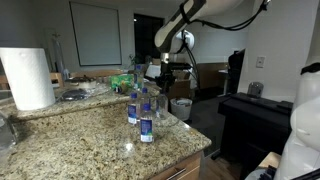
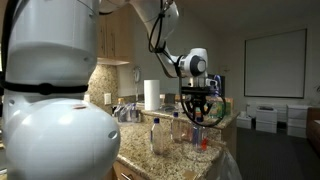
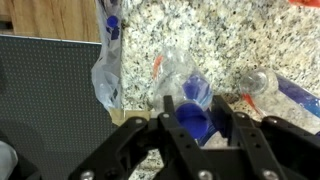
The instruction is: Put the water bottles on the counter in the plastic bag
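Where the counter (image 1: 70, 140) fills the lower left of an exterior view, three water bottles (image 1: 146, 122) stand upright in a loose cluster towards its right end, near one another but apart. The gripper (image 1: 165, 75) hangs just above and behind them at mid-frame, on the arm (image 1: 200, 15) that comes in from the upper right. The plastic bag (image 1: 181, 107) sits just right of centre, beyond the counter's edge and lower than its top. A paper-towel roll (image 1: 25, 78) stands at the left edge. The jaws are too small here to read.

In an exterior view whose left half is taken up by the robot's white base (image 2: 50, 110), the gripper (image 2: 197, 108) points down right of centre over the counter (image 2: 175, 165). Two bottles stand upright to its left. The paper-towel roll (image 2: 151, 95) stands behind, at centre.

In the wrist view two dark fingers (image 3: 170, 125) rise from the bottom edge and flank a clear bottle (image 3: 183, 85) at lower centre, seen from above, with a blue part of it between them. They stand close on both sides, partly drawn together; whether they press it I cannot tell. A second bottle (image 3: 265, 85) slants across the right edge on the granite. At upper left, a clear plastic thing with blue marks (image 3: 108, 60) lies along the counter's edge.
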Controlling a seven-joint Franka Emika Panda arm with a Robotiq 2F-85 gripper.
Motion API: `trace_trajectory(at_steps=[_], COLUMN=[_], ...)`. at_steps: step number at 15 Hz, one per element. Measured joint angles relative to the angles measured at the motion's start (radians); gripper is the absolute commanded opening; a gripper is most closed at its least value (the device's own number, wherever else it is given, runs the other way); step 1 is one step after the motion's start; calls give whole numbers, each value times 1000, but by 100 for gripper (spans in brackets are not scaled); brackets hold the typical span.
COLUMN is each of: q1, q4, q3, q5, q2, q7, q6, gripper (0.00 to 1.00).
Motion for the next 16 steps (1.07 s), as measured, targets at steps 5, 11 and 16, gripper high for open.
trace_trajectory(at_steps=[5, 11, 16], q1=[0, -1, -3], q4=[0, 2, 5], q3=[-5, -6, -12], q5=[-2, -2, -2], q2=[18, 40, 41], q7=[0, 0, 0], q6=[21, 70, 107], gripper=[88, 39, 9])
